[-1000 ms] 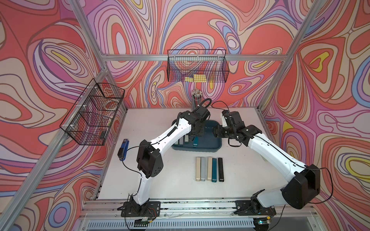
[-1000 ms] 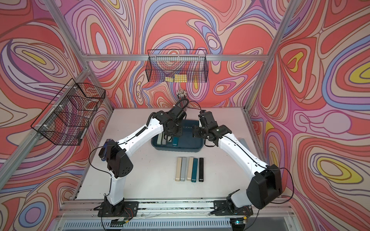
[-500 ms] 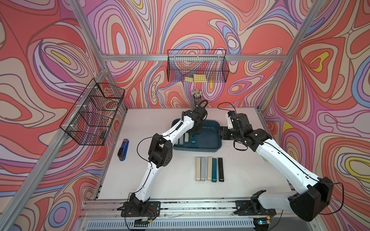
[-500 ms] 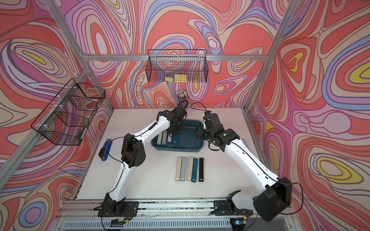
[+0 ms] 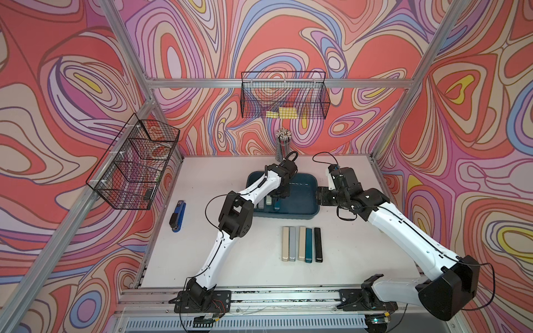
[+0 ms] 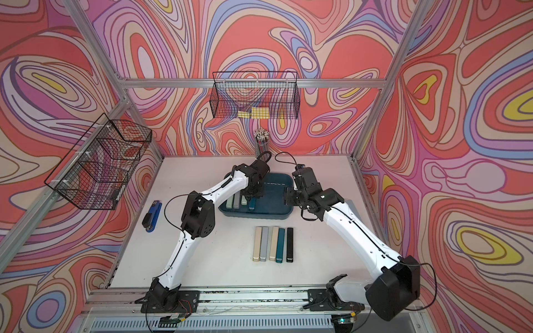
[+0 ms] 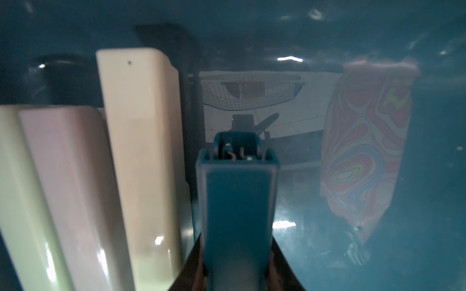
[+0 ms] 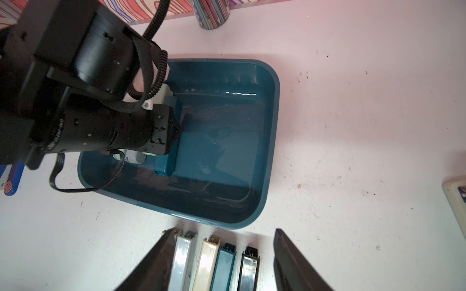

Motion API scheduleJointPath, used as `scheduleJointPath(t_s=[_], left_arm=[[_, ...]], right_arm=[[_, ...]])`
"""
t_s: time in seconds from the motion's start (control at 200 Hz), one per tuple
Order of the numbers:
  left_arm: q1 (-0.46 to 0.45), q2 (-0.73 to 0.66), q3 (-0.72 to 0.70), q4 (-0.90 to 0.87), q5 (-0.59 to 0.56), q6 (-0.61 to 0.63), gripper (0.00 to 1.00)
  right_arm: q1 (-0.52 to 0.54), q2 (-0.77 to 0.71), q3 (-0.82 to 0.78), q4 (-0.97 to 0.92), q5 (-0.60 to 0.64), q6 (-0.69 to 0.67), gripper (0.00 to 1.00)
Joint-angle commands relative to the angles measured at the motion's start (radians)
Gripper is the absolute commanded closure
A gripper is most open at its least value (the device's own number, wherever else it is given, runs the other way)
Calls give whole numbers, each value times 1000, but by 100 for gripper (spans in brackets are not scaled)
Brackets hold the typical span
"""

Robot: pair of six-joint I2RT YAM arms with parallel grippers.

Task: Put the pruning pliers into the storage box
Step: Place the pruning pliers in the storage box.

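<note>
Left end effector [image 7: 237, 267] clamped on dark teal pruning pliers [image 7: 237, 201], down in storage box [image 5: 288, 216] beside three pale cases [image 7: 141, 151]. Right end effector [image 8: 225, 234] jaws apart, empty, backed slightly toward box's right rim. Five-case row [image 5: 302, 243] unchanged on counter [image 5: 346, 259].

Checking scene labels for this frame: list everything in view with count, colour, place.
storage box: 1, dark teal, mid-table toward the back
pruning pliers in the box: 4, pale green, grey, beige, dark teal; side by side at its left end
pruning pliers on the table: 5, beige, grey, beige, dark teal, black; row in front of the box
stapler: 1, blue and black, table's left side
pencil cup: 1, holds pencils, table's back edge
wire baskets: 2, black, left wall and back wall
yellow pads: count unclear, back-wall basket
left pincer: shut on the dark teal pliers in the box
right pincer: open, empty, by the box's right end
</note>
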Motion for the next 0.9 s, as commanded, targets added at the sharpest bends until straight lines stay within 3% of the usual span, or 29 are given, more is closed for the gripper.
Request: scheduleJointPath(t_s=[0.0, 0.531, 0.896], left_arm=[[10, 26, 28, -5, -43, -1, 78], [39, 59, 22, 7, -49, -17, 76], [38, -1, 2, 8, -32, -34, 57]], right_arm=[[0, 22, -1, 10, -6, 7, 37], [1, 70, -7, 40, -21, -1, 37], [0, 75, 11, 27, -15, -2, 33]])
